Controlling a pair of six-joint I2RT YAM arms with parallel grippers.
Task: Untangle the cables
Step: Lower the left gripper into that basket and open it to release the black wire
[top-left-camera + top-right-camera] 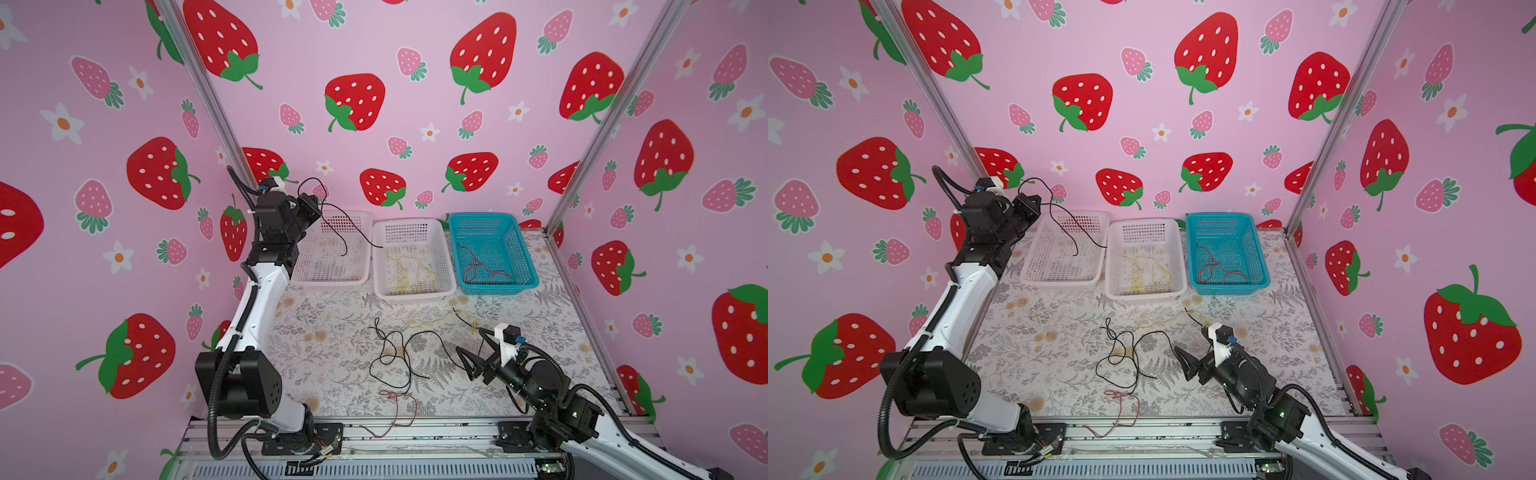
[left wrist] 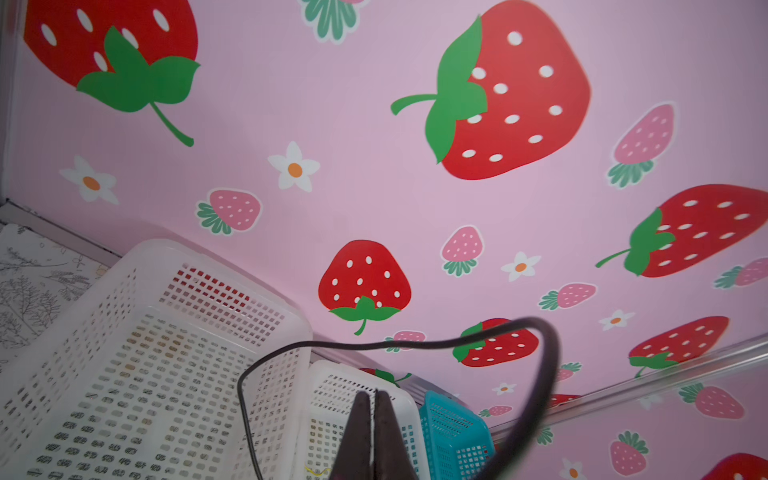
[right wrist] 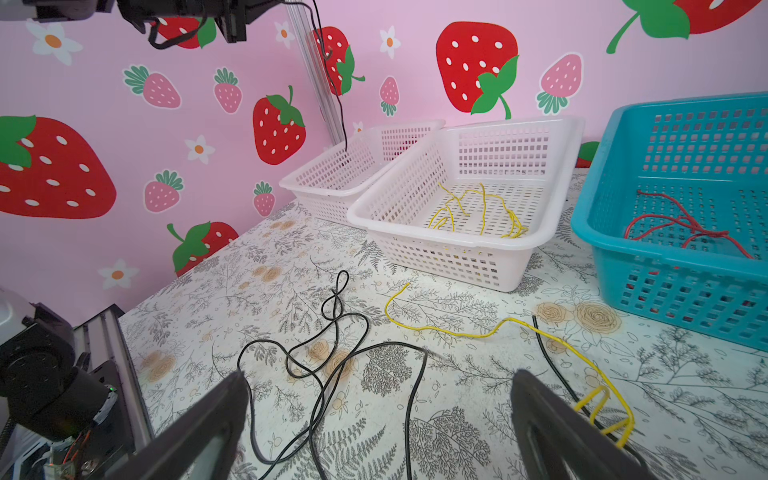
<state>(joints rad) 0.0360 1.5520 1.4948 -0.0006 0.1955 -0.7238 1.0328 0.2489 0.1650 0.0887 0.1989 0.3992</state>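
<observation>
Left gripper (image 2: pixel 375 395) clamped on a thin black wire (image 2: pixel 374 344) over the left white perforated plastic basket (image 1: pixel 328 283); right gripper (image 3: pixel 378 374) spread wide, empty, low over the floral table (image 1: pixel 324 353).
Done: yellow wires (image 1: pixel 409 274) in the middle white basket (image 1: pixel 415 293), red wires (image 1: pixel 478 266) in the blue basket (image 1: pixel 498 287). Left: looped black tangle (image 1: pixel 395 353), loose yellow wire (image 3: pixel 457 334), thin red wire (image 1: pixel 397 399) at the table's front edge. Roughly halfway, I'd say.

- I'm driving a robot test cell here: lab-type rig, not a home.
- Boxed in by strawberry-print wall panels (image 1: pixel 374 50) hung on bare aluminium posts (image 1: pixel 606 120).
- Left arm (image 1: pixel 257 307) and right arm (image 1: pixel 602 436) sit on a slotted metal rail (image 1: pixel 415 432) at the front edge.
- The counter (image 1: pixel 324 353) only has a floral sheet over it.
</observation>
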